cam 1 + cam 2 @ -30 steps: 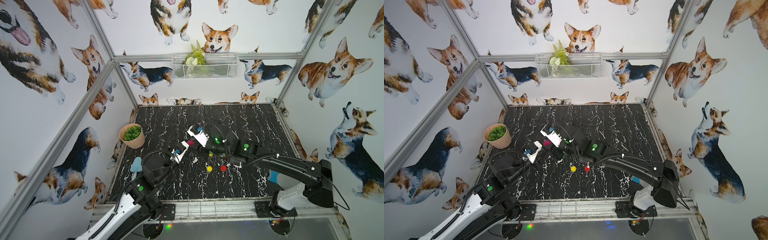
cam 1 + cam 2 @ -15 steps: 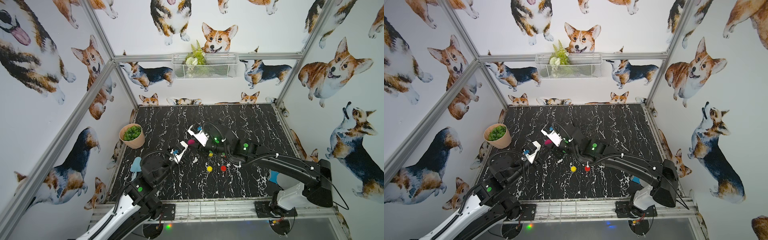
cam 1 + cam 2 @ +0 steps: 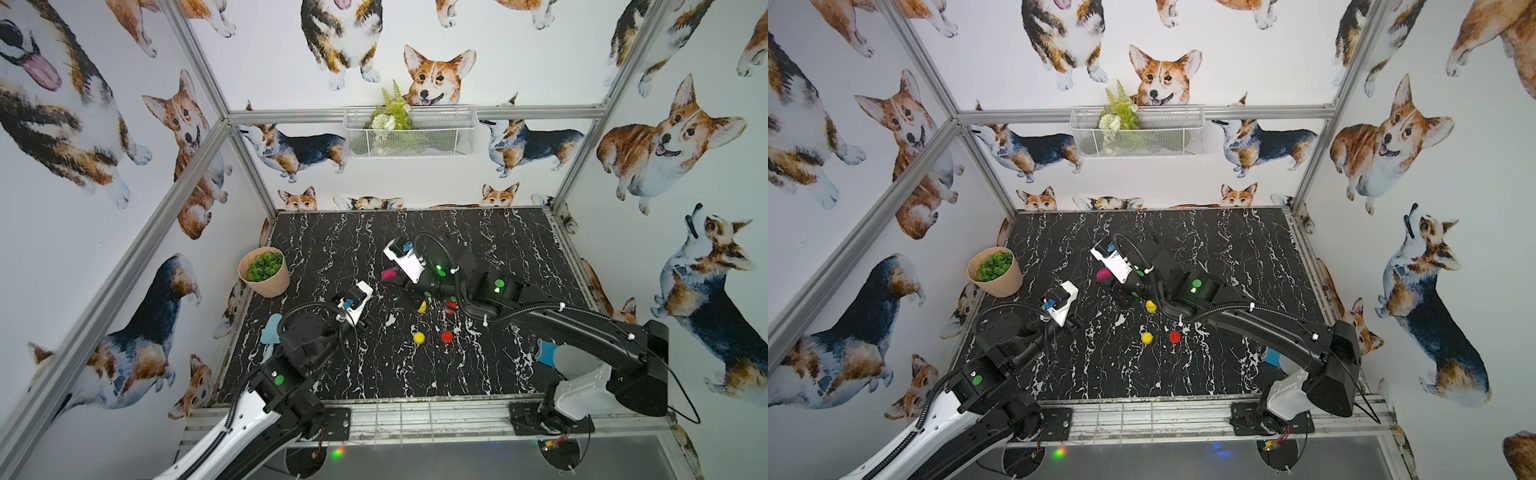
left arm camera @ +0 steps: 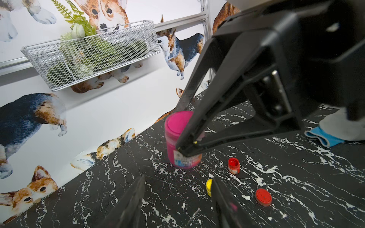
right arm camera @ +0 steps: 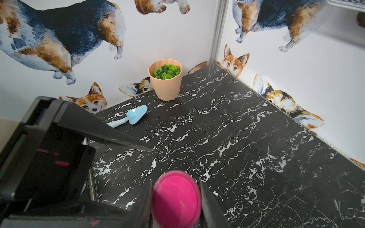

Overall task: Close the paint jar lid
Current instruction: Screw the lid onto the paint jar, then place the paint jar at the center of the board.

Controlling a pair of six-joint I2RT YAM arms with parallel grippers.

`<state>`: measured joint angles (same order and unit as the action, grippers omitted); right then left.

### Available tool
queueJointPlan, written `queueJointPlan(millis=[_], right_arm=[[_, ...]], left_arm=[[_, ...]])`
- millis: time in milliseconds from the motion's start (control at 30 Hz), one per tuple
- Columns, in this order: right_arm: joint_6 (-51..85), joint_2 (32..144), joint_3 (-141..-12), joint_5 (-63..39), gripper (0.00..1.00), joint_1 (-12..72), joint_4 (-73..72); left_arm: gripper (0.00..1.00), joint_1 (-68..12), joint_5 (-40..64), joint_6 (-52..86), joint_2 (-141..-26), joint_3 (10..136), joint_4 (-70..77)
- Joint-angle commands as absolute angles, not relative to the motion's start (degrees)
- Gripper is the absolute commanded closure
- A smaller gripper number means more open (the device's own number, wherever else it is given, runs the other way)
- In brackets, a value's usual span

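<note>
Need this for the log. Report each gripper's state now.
Left gripper: open, holding nothing.
Right gripper: closed on the pink paint jar.

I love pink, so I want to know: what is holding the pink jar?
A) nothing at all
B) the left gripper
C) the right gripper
C: the right gripper has a finger on each side of the pink jar, while the left gripper stands open, apart from it.
</note>
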<state>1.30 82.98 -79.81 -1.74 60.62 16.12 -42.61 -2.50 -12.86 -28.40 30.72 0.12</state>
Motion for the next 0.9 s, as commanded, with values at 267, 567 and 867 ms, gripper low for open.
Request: queueJointPlan(millis=[267, 567, 867], right_arm=[[2.26, 76.67, -74.92, 1.28, 0.66, 53.31, 20.09], [9.21, 71.04, -58.38, 5.91, 0.66, 35.06, 17.33], [7.47, 76.84, -51.35, 7.09, 0.66, 21.07, 11.32]], left_arm=[[0.0, -42.58, -4.36, -10.97, -28.36, 31.01, -0.09], [0.0, -42.63, -8.04, -0.39, -29.42, 31.64, -1.82], [0.0, -42.62, -5.74, 7.21, -28.55, 29.82, -0.45]])
